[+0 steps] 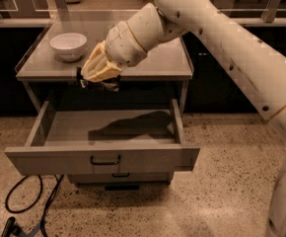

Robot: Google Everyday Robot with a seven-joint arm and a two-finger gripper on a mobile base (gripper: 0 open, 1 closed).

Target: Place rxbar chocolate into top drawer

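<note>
- The gripper (96,79) hangs over the cabinet's front edge, above the left of the drawer, clamped on the rxbar chocolate (107,86).
- Below it, the top drawer (59,160) stands pulled open.
- A white bowl (68,46) sits on the cabinet top (158,63), left of the gripper.

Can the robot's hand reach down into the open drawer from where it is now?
Probably yes. The gripper, holding the rxbar chocolate, hangs at the front edge of the table, right above the top drawer, which is pulled out with nothing inside blocking it.
</note>
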